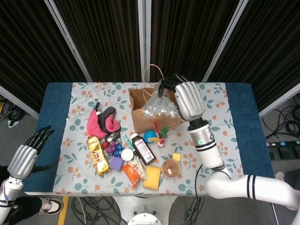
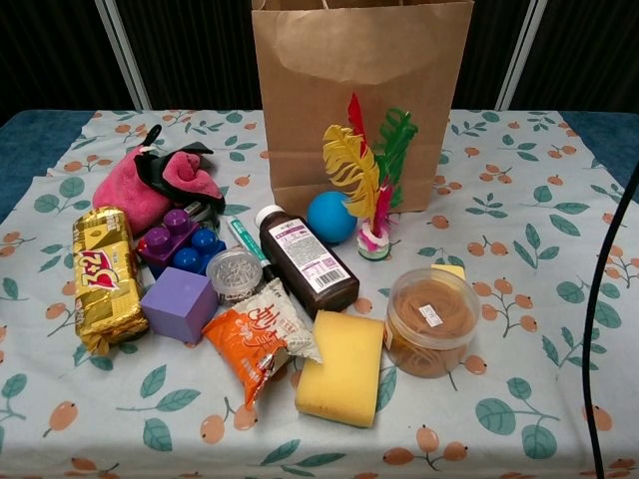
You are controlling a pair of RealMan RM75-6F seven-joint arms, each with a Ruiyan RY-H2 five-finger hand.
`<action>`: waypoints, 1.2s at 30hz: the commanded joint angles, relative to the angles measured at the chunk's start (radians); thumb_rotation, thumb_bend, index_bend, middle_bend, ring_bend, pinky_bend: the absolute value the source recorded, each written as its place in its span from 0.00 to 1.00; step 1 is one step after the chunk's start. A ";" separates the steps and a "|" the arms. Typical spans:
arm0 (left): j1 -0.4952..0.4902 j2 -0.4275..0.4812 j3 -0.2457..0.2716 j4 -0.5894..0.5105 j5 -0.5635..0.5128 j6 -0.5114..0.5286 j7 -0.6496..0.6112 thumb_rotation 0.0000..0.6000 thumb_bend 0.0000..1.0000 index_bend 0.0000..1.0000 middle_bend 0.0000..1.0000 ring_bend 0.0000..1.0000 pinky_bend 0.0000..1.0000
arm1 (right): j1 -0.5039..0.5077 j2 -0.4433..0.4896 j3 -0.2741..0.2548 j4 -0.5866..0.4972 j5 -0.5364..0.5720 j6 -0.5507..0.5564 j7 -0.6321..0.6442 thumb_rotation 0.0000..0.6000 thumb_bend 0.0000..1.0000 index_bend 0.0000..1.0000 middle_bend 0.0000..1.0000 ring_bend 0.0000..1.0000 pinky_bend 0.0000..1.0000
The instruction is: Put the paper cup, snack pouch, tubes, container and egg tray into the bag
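Clear, thin plastic is what the egg tray is made of, and it is held by the right hand, fingers closed on its upper edge, directly above the open mouth of the brown paper bag. The tray is judged light, flexible and easily crushed or snagged on the bag's rim; a hold along one edge, as now, lets it hang and slide in. The left hand is kept off the table's left side, fingers extended and holding nothing. The snack pouch and round container lie near the front edge.
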 commanded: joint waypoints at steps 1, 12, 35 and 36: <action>0.001 0.001 0.002 0.002 0.003 0.001 0.001 1.00 0.03 0.10 0.14 0.11 0.26 | 0.002 -0.045 0.037 0.026 0.063 0.001 0.033 1.00 0.14 0.69 0.57 0.30 0.35; 0.002 0.001 0.005 0.005 0.003 -0.003 0.001 1.00 0.03 0.10 0.14 0.11 0.26 | -0.061 -0.072 0.044 0.005 0.166 -0.003 0.104 1.00 0.14 0.69 0.57 0.30 0.35; 0.007 0.001 0.006 0.008 -0.001 -0.002 -0.002 1.00 0.03 0.10 0.14 0.11 0.26 | -0.087 -0.066 0.183 -0.067 0.426 -0.132 0.228 1.00 0.00 0.03 0.12 0.00 0.11; 0.006 0.001 0.006 0.008 -0.001 -0.003 -0.001 1.00 0.03 0.10 0.14 0.11 0.26 | -0.089 -0.063 0.182 -0.067 0.416 -0.130 0.229 1.00 0.00 0.02 0.11 0.00 0.10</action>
